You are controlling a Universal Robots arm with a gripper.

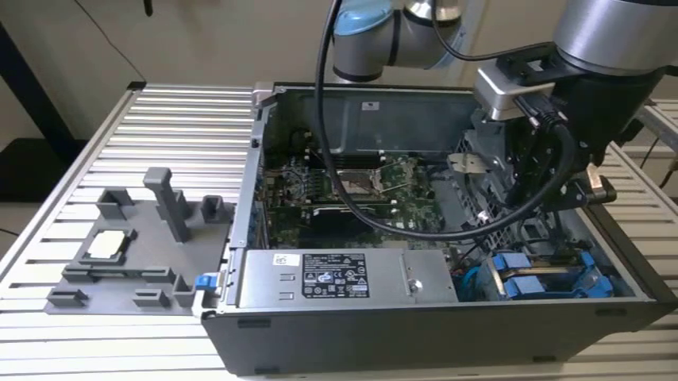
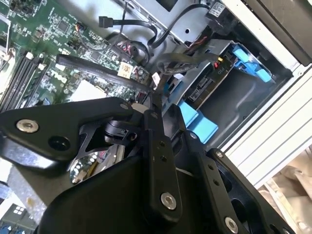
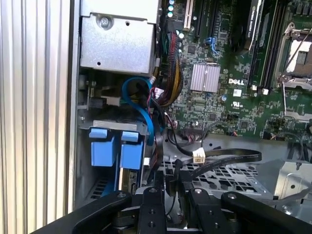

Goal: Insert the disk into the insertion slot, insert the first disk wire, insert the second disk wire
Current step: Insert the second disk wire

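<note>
Just beside the disk [image 3: 103,151], the pincer [image 3: 170,184] seems still part open at a thin black wire [image 3: 174,168] that would handle limp and light, best pinched close behind its stiff plug.

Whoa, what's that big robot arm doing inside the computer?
A robot arm is reaching into an open computer case on a ribbed metal table. The disk, in its blue frame, already sits in the insertion slot. The arm's tool is down among the loose wires beside that disk, near the green motherboard.
</note>
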